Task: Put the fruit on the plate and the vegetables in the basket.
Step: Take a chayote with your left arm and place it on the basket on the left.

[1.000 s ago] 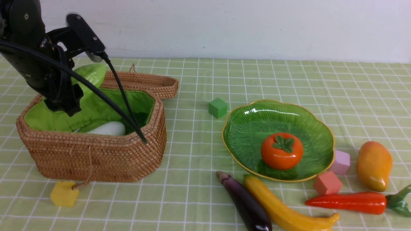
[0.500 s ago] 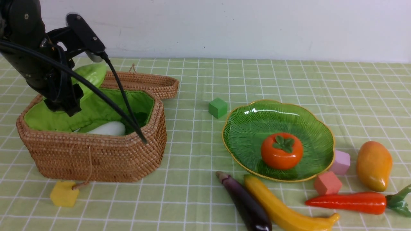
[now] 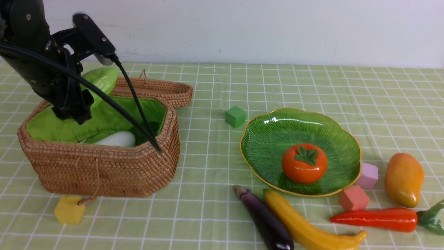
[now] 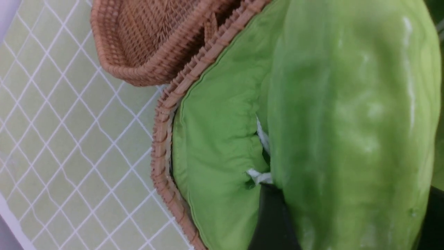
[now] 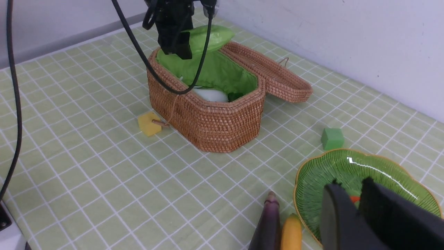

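My left gripper is shut on the bumpy green gourd, which hangs over the back of the open wicker basket; black fingers press its sides. A white radish lies inside. The persimmon sits on the green plate. In front lie the eggplant and banana; the carrot and mango are to the right. My right gripper hovers near the plate, jaws a narrow gap apart and empty.
The basket's lid lies flat behind it. Foam cubes are scattered about: green, yellow by the basket's cord, pink and salmon beside the plate. The left arm's cable crosses the basket rim. A wall closes off the back.
My left gripper has edged slightly to the right with the gourd still in it. Everything on the cloth has stayed put.
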